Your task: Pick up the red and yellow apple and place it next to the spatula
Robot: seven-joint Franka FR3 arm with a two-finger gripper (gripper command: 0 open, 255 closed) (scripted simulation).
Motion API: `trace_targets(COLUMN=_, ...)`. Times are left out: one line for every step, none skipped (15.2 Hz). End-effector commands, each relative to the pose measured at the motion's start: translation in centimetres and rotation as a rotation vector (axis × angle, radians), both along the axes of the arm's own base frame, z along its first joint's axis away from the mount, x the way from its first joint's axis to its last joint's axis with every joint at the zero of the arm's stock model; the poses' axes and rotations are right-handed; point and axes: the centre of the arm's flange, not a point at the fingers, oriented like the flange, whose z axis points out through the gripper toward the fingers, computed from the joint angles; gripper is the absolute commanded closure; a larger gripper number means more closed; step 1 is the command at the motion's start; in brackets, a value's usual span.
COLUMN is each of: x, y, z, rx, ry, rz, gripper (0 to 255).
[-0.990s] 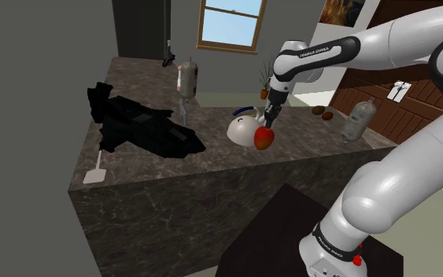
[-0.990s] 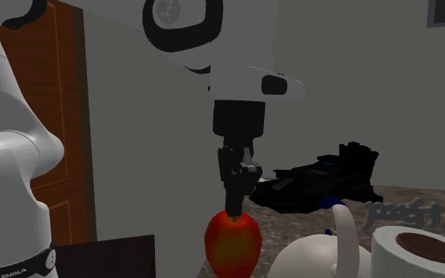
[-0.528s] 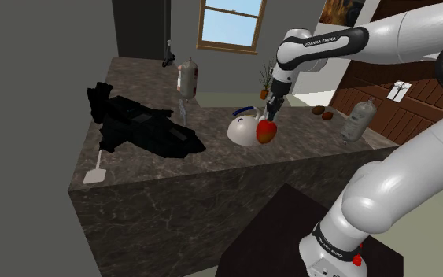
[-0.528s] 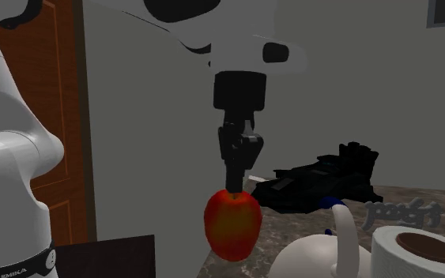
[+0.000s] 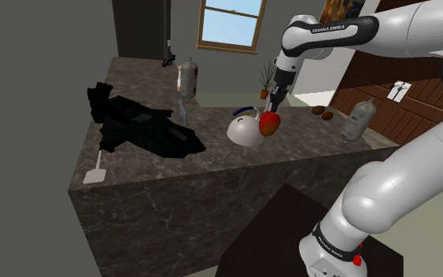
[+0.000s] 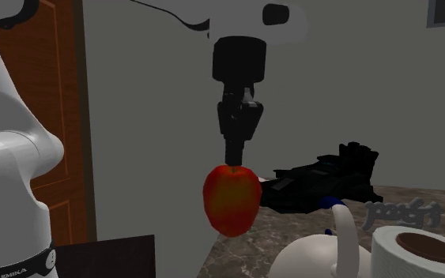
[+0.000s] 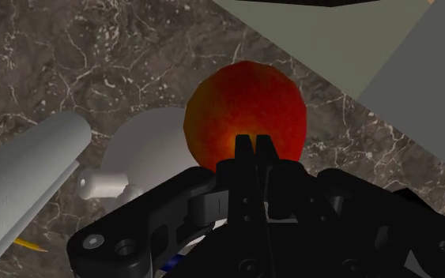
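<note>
The jaws are pinched almost together on the top of the red and yellow apple, which hangs just below them, clear of the table. The wrist view shows a white teapot and a paper roll beneath the jaws. The shoulder view shows the spatula well apart from them, at the table's edge.

Three views of one stone counter
Shoulder view: high, behind the stand. Second exterior: low, close, facing the black heap. Wrist: straight down. All share the apple.
</note>
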Motion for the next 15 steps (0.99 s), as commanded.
trace_targets(x=0.1, y=0.0, z=1.1, rx=0.000, ry=0.000, rz=0.000, gripper=255)
trace_targets(x=0.1, y=0.0, z=1.6, rx=0.000, ry=0.000, rz=0.000, gripper=255)
trace_targets(x=0.1, y=0.0, z=2.1, rx=0.000, ry=0.000, rz=0.000, gripper=255)
trace_targets(x=0.1, y=0.0, z=2.7, rx=0.000, ry=0.000, rz=0.000, gripper=255)
trace_targets(x=0.1, y=0.0, z=3.2, rx=0.000, ry=0.000, rz=0.000, gripper=255)
trace_targets(x=0.1, y=0.0, z=3.7, rx=0.000, ry=0.000, rz=0.000, gripper=255)
trace_targets(x=0.1, y=0.0, z=4.2, rx=0.000, ry=0.000, rz=0.000, gripper=255)
trace_targets(x=0.1, y=0.0, z=4.8, rx=0.000, ry=0.000, rz=0.000, gripper=255)
trace_targets(x=0.1, y=0.0, z=5.3, rx=0.000, ry=0.000, rz=0.000, gripper=255)
trace_targets(x=0.1, y=0.0, z=5.8, rx=0.000, ry=0.000, rz=0.000, gripper=255)
trace_targets(x=0.1, y=0.0, z=6.4, rx=0.000, ry=0.000, rz=0.000, gripper=255)
trace_targets(x=0.1, y=0.0, z=6.9, rx=0.000, ry=0.000, rz=0.000, gripper=255)
trace_targets(x=0.1, y=0.0, z=7.3, rx=0.000, ry=0.000, rz=0.000, gripper=255)
trace_targets(x=0.7, y=1.2, z=7.0, rx=0.000, ry=0.000, rz=0.000, gripper=255)
trace_targets(x=1.3, y=2.3, z=6.8, rx=0.000, ry=0.000, rz=0.000, gripper=255)
